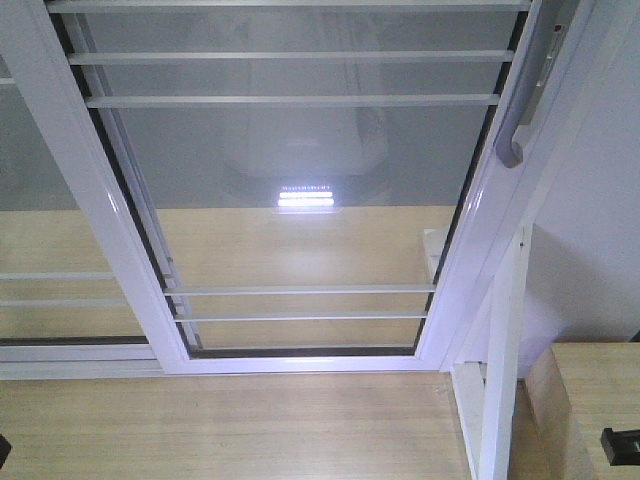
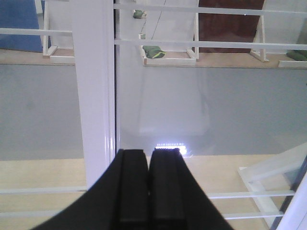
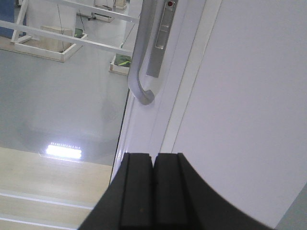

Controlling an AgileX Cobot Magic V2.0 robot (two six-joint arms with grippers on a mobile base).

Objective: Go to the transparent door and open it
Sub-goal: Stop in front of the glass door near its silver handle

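Sitting close up against tall white-framed clear-glass sliding door (image 1: 300,180), long curved grey metal pull handle (image 3: 137,57) ahead of black right gripper (image 3: 153,157). Fingers (image 3: 136,191) pressed together here and on black left gripper (image 2: 148,153), holding nothing. Could glance off handle if not parted first.

Floor (image 1: 250,430): light wood-grain planks on the near side. The bottom rail of the transparent door (image 1: 300,170) runs along their far edge. A white post (image 1: 500,380) rises from the planks at right, just beside the door's lower corner. Through the glass the planks give way to grey flooring (image 2: 43,110), then a tan strip. White open frames (image 2: 168,60) stand there, with a green bundle (image 2: 154,51) inside one.
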